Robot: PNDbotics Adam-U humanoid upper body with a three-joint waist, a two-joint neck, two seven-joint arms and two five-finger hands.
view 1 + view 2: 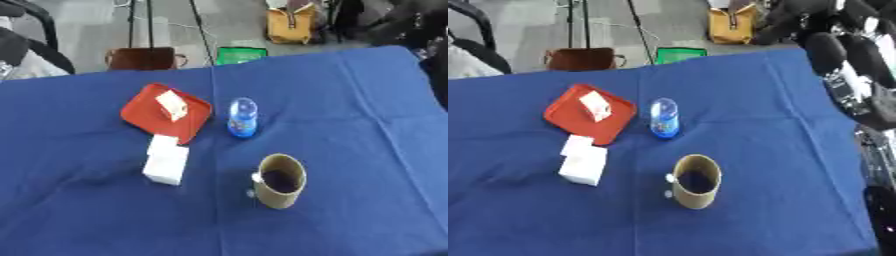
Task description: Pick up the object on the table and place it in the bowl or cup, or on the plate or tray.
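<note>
Nearest the camera stands a tan cup (280,181), upright on the blue cloth of the table (350,125), its dark inside open to view and a small pale knob or handle on its left side. No hand can be made out clearly in either view: in the right eye view a dark arm (855,80) with black and silver parts comes in along the right edge, above the far right corner of the table, but whether its hand is wide, narrow or holding anything cannot be told, and the left hand does not show at all. Well away from that arm, to its left and nearer the camera, lies the cup; farther left again, near the middle of the table, a small clear bottle (242,117) with a blue label stands upright. Just beside the bottle, on the side away from the arm, is a red tray (144,112) with a small white packet (172,105) lying on it. Two white boxes (166,162) sit on the cloth just off the tray's near edge, touching each other, with the cup well apart to their right.
</note>
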